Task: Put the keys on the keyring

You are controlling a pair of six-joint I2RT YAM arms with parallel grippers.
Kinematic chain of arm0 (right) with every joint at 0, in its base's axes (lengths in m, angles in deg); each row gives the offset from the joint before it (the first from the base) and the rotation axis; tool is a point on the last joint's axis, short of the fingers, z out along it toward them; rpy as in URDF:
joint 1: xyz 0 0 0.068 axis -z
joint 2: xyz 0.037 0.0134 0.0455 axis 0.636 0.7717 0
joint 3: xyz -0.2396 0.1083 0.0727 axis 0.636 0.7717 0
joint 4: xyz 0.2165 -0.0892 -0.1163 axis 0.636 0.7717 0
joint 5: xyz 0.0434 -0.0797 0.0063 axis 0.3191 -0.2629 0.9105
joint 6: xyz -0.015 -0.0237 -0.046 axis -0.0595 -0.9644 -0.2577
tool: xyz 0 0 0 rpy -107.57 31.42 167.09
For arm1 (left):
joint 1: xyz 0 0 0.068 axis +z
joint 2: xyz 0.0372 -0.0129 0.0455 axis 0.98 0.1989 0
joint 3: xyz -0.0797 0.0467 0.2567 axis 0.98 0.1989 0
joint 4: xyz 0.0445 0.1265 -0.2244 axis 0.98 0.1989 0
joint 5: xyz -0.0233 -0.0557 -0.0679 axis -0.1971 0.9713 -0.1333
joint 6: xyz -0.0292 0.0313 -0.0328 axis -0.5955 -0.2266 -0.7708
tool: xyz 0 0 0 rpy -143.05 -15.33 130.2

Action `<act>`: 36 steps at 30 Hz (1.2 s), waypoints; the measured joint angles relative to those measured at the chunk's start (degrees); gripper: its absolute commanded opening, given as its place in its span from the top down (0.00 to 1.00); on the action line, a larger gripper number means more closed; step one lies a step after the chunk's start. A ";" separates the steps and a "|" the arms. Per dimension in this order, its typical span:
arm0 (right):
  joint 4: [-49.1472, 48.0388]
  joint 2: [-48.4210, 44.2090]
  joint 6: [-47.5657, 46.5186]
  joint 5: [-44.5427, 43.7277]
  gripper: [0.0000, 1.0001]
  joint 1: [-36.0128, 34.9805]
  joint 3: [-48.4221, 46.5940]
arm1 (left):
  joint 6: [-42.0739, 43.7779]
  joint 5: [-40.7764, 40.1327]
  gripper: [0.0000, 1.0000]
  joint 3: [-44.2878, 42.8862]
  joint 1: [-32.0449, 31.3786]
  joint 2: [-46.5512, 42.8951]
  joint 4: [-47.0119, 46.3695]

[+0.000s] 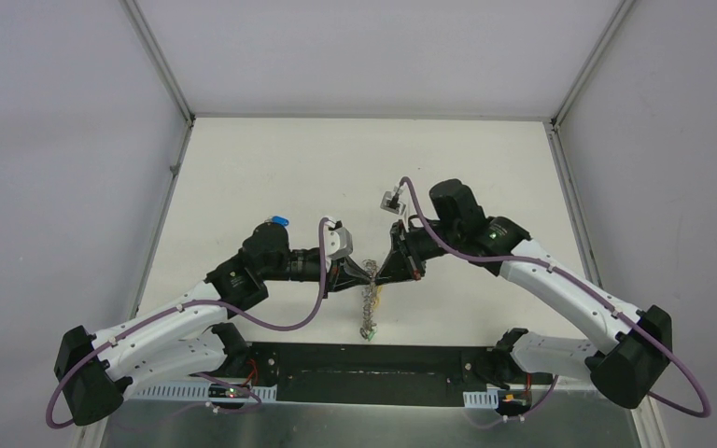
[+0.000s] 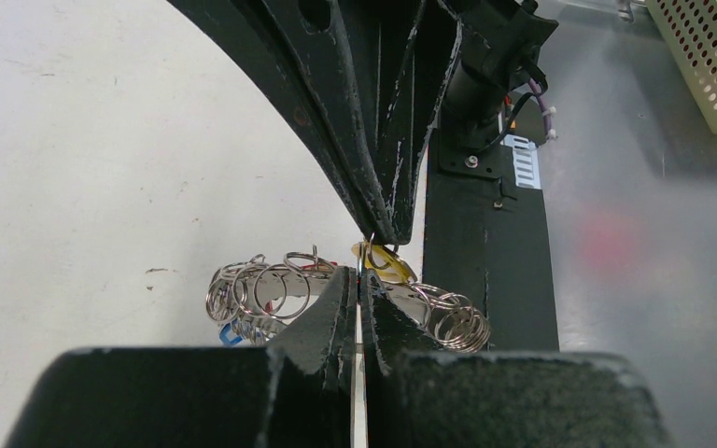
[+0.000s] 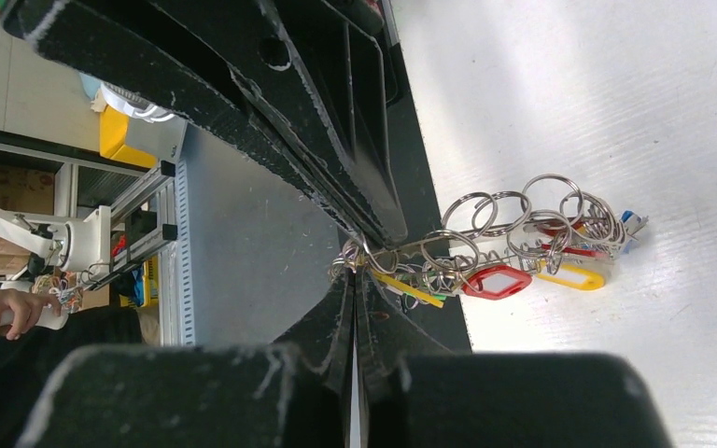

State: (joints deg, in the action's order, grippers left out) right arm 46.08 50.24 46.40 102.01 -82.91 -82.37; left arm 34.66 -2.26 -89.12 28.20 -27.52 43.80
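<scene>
The left claw [image 1: 362, 274] and right claw [image 1: 385, 269] meet tip to tip above the middle of the worktop [image 1: 271, 168], both pinched tight on the keyring [image 1: 368, 313], which hangs between them with tagged keys [image 3: 490, 280] dangling, probably so one steadies it while the other works a loop open.

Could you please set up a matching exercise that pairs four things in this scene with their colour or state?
Things:
1. left gripper
2. keyring
3. table
4. oblong tag beside the yellow tag

Descriptions:
a. red
b. white
c. shut
d. silvery, dangling

Pairs: 1-c, 2-d, 3-b, 4-a
</scene>
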 measured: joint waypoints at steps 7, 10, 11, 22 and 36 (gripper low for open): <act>1.40 0.26 -0.22 -2.14 1.00 -0.20 -0.55 | -0.02 -0.02 1.00 0.00 0.00 0.02 0.00; 1.64 0.26 -0.15 -2.71 1.00 -0.24 -0.55 | -0.07 -0.02 1.00 0.00 0.00 0.04 0.00; 1.64 0.26 -0.13 -2.91 1.00 -0.26 -0.55 | -0.07 -0.04 1.00 0.00 0.00 0.07 0.00; 2.03 0.26 0.17 -4.81 1.00 -0.35 -0.55 | -0.17 -0.15 1.00 0.00 0.00 0.17 -0.07; 3.04 0.28 0.85 -7.50 1.00 -0.66 0.09 | -0.20 -0.48 1.00 0.94 0.00 0.13 -1.25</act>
State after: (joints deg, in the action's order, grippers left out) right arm 49.12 50.52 47.25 94.52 -83.57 -82.29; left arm 34.46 -2.74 -88.18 28.20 -27.39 42.55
